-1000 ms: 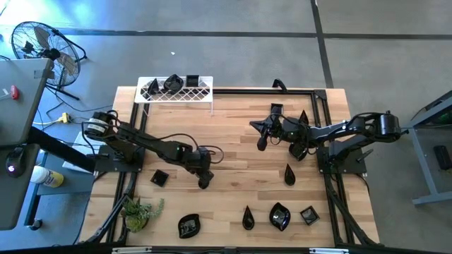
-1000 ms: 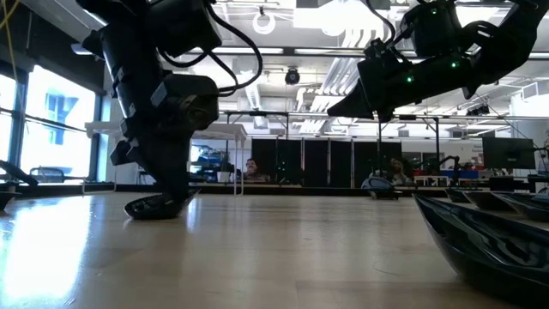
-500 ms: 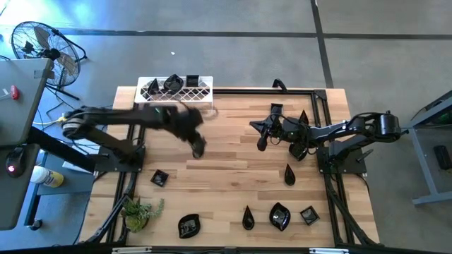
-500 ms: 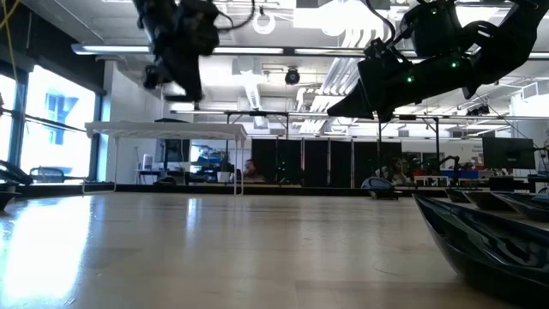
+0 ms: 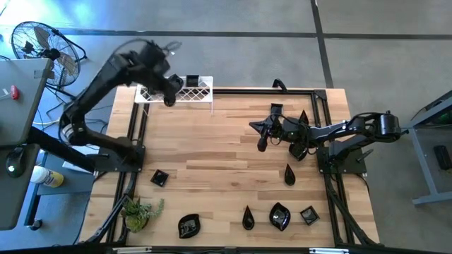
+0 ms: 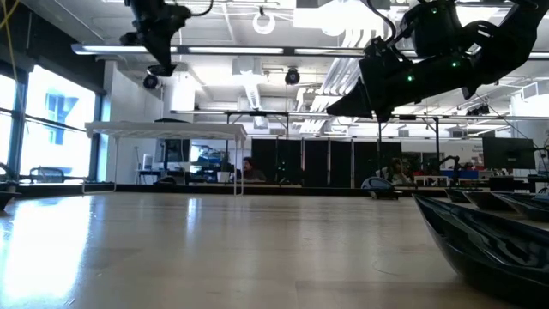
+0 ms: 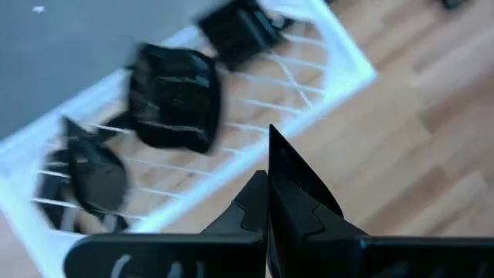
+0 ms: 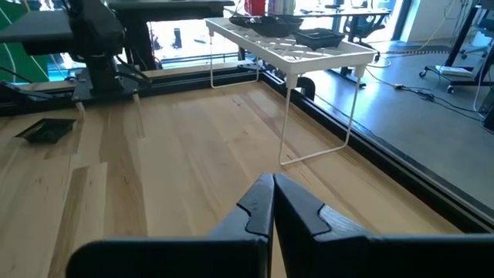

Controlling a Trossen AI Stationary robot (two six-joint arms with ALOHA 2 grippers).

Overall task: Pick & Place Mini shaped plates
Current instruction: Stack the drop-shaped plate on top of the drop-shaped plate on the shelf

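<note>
the left gripper (image 7: 268, 181), fingers pressed together and holding a thin black dish, hangs over the white lattice wire rack (image 5: 201, 94); small glossy black dishes (image 7: 174, 96) lie in it just beyond the fingertips.

the right gripper (image 8: 272, 193), likewise closed but empty, waits above mid-table.

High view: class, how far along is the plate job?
Done: three plates lie on the rack. In hand: the left pincer, shut, hovers over the rack, seemingly gripping a plate. Left: at least six plates on the table; the right pincer waits shut above it.

About thirteen black plates (image 5: 280, 216); one rack (image 5: 194, 95); one plant (image 5: 140, 211).
</note>
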